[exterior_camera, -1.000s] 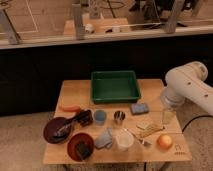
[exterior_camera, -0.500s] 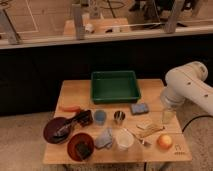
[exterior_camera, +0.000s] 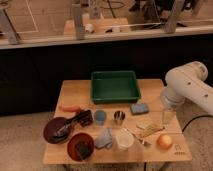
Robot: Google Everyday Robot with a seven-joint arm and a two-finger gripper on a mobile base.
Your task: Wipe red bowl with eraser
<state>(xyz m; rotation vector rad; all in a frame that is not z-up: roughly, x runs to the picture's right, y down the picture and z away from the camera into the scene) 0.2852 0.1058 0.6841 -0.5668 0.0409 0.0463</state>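
Note:
The red bowl (exterior_camera: 80,145) stands at the table's front left. A small dark block, the eraser (exterior_camera: 84,148), lies inside it. The white arm (exterior_camera: 186,88) shows, bent over the table's right edge, far from the bowl. My gripper is in view at the end of that arm, open above the table.
A maroon dish with a utensil (exterior_camera: 56,129) sits left of the bowl. Also on the wooden table (exterior_camera: 75,92) are a green tray (exterior_camera: 114,86), a blue-grey sponge (exterior_camera: 140,108), a blue cup (exterior_camera: 100,116), a metal cup (exterior_camera: 119,116), a clear cup (exterior_camera: 124,139), a grey cloth (exterior_camera: 104,138) and an orange (exterior_camera: 164,141).

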